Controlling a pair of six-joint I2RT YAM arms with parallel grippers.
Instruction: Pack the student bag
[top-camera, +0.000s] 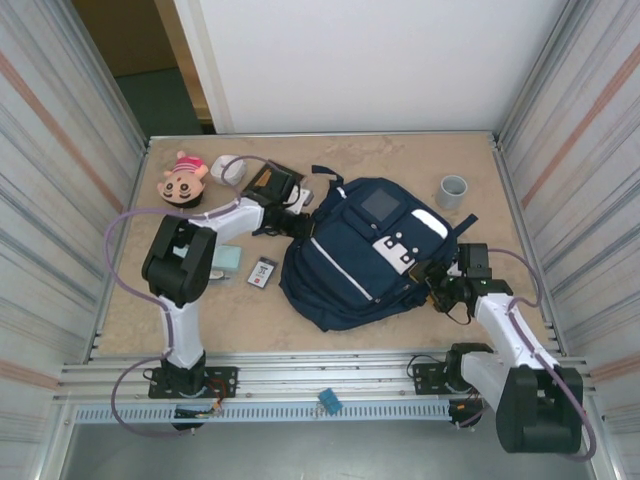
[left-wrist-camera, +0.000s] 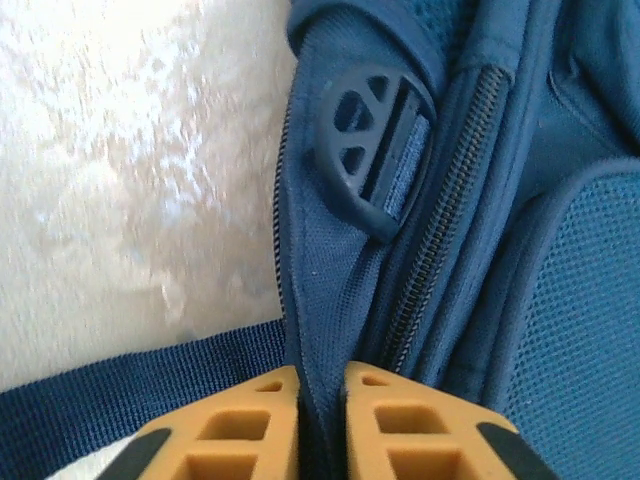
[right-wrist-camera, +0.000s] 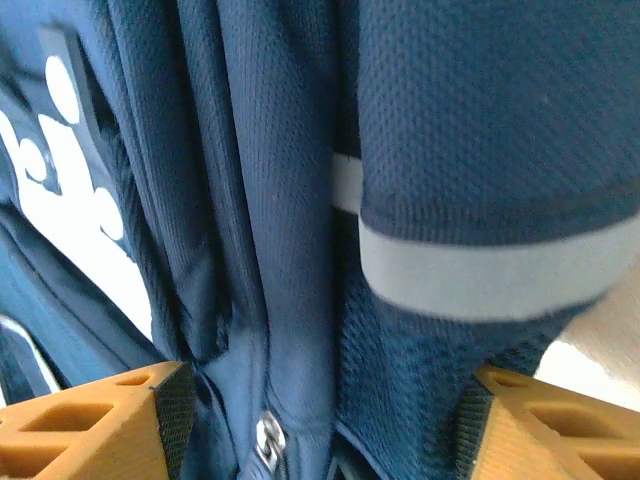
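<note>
We see the student bag (top-camera: 350, 265) lying flat in the middle of the table (top-camera: 400, 160). It is big and dark blue. It has a grey square patch (top-camera: 380, 206), white tabs (top-camera: 400, 248) and a thin white stripe (top-camera: 335, 265). Up close we see a black plastic buckle (left-wrist-camera: 375, 165), a zipper (left-wrist-camera: 440, 230) and a dark strap (left-wrist-camera: 130, 385) lying on the table.

Metal walls stand along both sides of the table. There is bare table in front of the bag and at the back, near a grey cup (top-camera: 453, 192). The left side is more crowded. A doll (top-camera: 185, 178), a black thing (top-camera: 272, 183), a pale green box (top-camera: 228, 260) and a small card (top-camera: 262, 272) lie there.

The left gripper (top-camera: 288, 222) is at the bag's top left edge. Its orange fingers (left-wrist-camera: 230, 435) are almost together and pinch a thin fold of the bag's cloth.

The right gripper (top-camera: 432, 278) is at the bag's right side. Its fingers (right-wrist-camera: 90, 425) stand far apart, with a thick bunch of the bag between them. The cloth reaches both fingers, but we cannot tell if they squeeze it.
</note>
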